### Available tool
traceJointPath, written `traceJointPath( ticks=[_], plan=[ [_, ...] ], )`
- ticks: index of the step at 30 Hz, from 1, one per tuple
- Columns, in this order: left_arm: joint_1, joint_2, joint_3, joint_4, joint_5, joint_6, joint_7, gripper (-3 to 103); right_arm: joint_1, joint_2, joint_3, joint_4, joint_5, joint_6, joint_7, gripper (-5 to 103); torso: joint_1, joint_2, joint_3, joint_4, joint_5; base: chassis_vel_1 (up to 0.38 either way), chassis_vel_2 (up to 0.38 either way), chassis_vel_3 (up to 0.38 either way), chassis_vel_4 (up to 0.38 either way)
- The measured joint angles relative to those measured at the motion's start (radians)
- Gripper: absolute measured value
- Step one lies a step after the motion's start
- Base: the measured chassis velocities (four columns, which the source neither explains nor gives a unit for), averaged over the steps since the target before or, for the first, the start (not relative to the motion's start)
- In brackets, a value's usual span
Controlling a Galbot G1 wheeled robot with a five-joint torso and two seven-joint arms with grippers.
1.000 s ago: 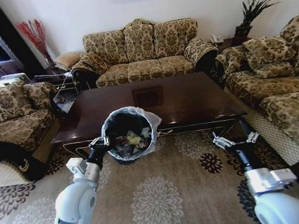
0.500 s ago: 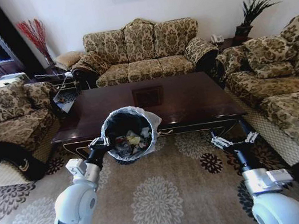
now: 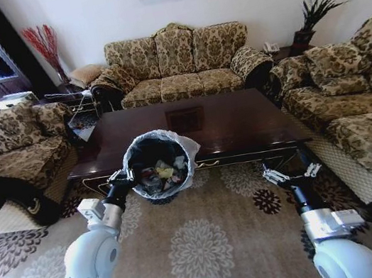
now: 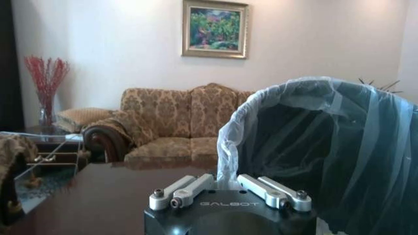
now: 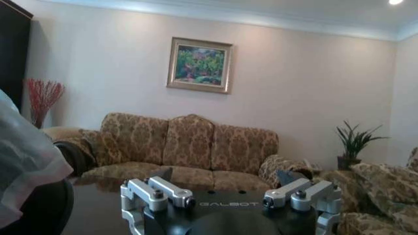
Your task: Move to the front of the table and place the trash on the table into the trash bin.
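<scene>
- Sofas ring your table point(image 3: 240, 118) on three sides; dark top looks bare.
- Left gripper point(image 3: 123, 181) clamps trash bin point(image 3: 159, 164) rim at the near table edge, trash point(image 3: 163, 174) inside.
- Right gripper point(image 3: 292, 175), fingers wide, holding nothing, over carpet point(image 3: 211, 242) by the table's right corner.

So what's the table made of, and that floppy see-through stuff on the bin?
The table looks like dark brown wood with a glossy polish; its top mirrors the room. The liner on the trash bin seems to be thin, milky plastic film: it wrinkles and light passes through. The left gripper holds the bin's rim.
</scene>
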Motion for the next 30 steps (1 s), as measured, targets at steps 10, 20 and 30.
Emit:
traceJointPath(
  ticks=[10,20,30],
  plan=[
    [0.005,0.007,-0.007,-0.012,-0.006,0.0,-0.005,1,0.0,0.0,0.0,-0.001,0.001,0.0,0.0,100,0.0,0.0,0.0,0.0003,-0.0002,0.283,0.293,-0.283,-0.289],
    [0.015,0.009,-0.015,-0.006,-0.016,-0.015,-0.019,1,0.0,0.0,0.0,-0.001,0.002,-0.001,0.0,100,0.0,0.0,0.0,0.0002,-0.0004,0.344,0.356,-0.358,-0.338],
    [0.051,-0.01,-0.038,0.017,-0.017,-0.042,-0.028,1,0.0,-0.001,0.0,-0.001,0.002,0.0,-0.001,100,0.0,0.0,0.0,-0.0001,-0.0004,0.152,0.122,-0.113,-0.118]
  ],
)
